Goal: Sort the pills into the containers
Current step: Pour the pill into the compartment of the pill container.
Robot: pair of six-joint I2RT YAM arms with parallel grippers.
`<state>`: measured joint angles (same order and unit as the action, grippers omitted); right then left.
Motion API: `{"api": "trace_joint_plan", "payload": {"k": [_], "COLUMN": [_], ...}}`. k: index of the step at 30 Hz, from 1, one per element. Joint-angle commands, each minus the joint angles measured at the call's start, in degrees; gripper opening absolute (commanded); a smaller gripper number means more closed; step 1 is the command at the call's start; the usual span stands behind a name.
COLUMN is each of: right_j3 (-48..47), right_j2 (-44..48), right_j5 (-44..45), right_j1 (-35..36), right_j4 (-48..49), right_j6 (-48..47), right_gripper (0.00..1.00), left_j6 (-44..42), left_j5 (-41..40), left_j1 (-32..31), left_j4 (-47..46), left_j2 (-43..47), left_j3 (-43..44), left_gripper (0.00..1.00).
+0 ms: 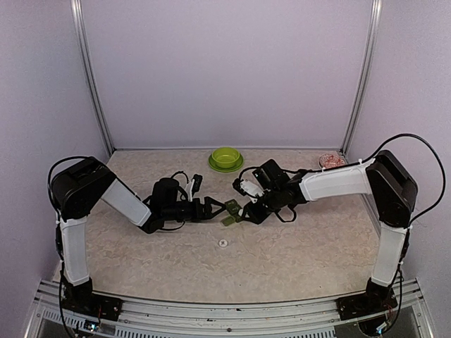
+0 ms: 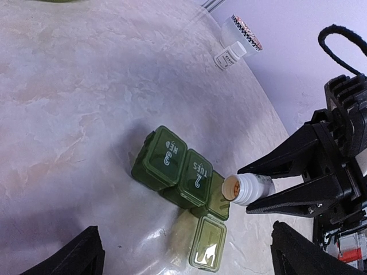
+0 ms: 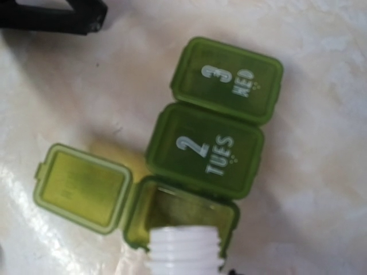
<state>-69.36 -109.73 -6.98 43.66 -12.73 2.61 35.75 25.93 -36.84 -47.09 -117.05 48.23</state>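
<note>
Pill box point(image 2: 183, 175): end compartment open | right end effector point(image 1: 246, 213) clamps bottle point(image 2: 252, 188) by body | left end effector point(image 1: 215, 208) apart

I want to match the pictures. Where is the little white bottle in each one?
Top view: can't make it out, near the right hand, mid-table.
Left wrist: white bottle right of centre, gripped by the right hand.
Right wrist: white bottle at the bottom edge, middle, only its neck.
Shared landmark: the green pill box, one lid open, in all three.
</note>
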Motion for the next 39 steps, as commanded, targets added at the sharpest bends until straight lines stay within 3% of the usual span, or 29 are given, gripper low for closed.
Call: {"api": "trace_joint_plan", "payload": {"k": [1,39], "right_j3": [-2.35,-14.10], "right_j2": [-0.66,-6.30], "right_j5": [0.56,2.09], "right_j1": [-0.52,-0.53], "right_j4": [-3.62,-19.46], "right_j6": [0.47,-0.92], "right_gripper": [0.10,0.11], "left_j6": [-0.67,-0.59], "left_j5": [0.63,0.59], "left_j1": [-0.18,-0.17], "left_j4": [-1.53,-1.80], "left_j2": [-0.10,-0.32], "left_j3": [-0.33,-0.33], "left_gripper": [0.99,0.99]}}
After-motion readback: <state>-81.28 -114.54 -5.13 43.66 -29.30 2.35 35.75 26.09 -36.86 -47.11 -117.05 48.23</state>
